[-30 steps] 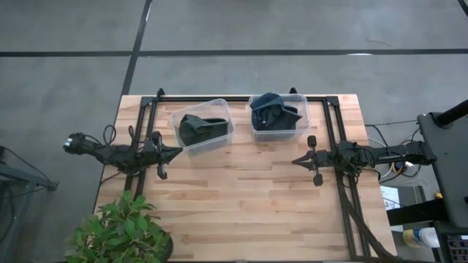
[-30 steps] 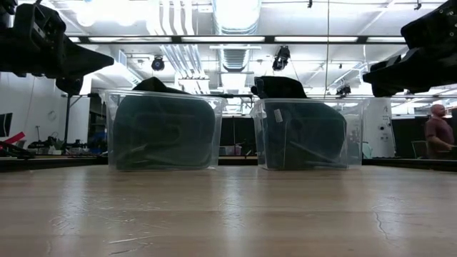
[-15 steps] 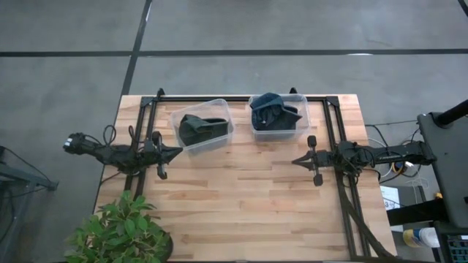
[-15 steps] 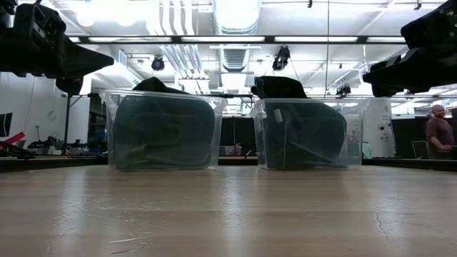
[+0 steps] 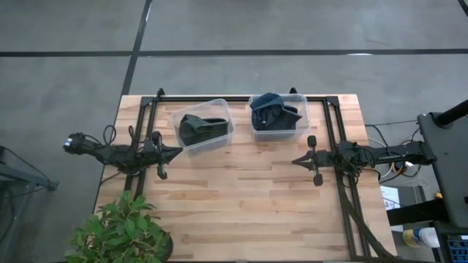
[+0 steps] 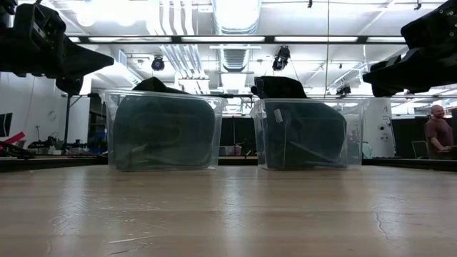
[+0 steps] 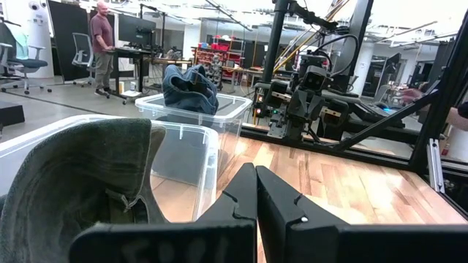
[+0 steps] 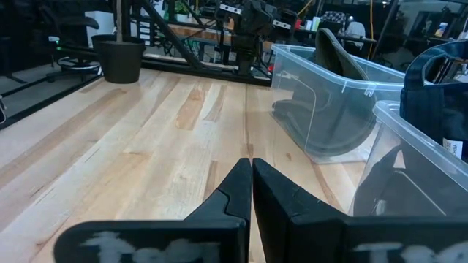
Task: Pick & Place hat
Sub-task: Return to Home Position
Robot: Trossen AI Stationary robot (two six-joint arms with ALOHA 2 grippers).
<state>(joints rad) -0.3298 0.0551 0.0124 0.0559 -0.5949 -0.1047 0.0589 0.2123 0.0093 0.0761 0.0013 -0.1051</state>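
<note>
A leafy potted plant (image 5: pixel 121 230) sits on the near-left corner of the table (image 5: pixel 241 212). The top is pale butcher block, with the wood strips running left to right, and the near half is just bare boards. From the low view the grain has a bit of sheen and a few fine scratches.

Mid-table, the left gripper (image 5: pixel 178 151) hangs above the wood by the left side, pointing in toward the middle. Its fingers are pressed tight together with nothing between them. The right gripper (image 5: pixel 295 160) mirrors it over on the right side, also squeezed flat on nothing. The two are well apart and both sit a bit nearer than the bins.

Further back there are two clear plastic bins side by side, near each other but not touching. The left bin (image 5: pixel 202 125) sits slightly skewed and has a gray cap (image 5: pixel 199 128) slumped inside it. The right bin (image 5: pixel 295 126) holds a blue cap (image 5: pixel 269 108) bunched up, with its top poking above the rim. A black frame (image 5: pixel 241 98) runs along the far edge and down both sides of the table.

Past the table is a gray concrete floor (image 5: pixel 292 29) with dark seam lines. The low view shows an open workshop with a white ceiling, ducts and strip lights (image 6: pixel 235 39). A person (image 6: pixel 437 128) in a dark red top stands way off at the far right.
</note>
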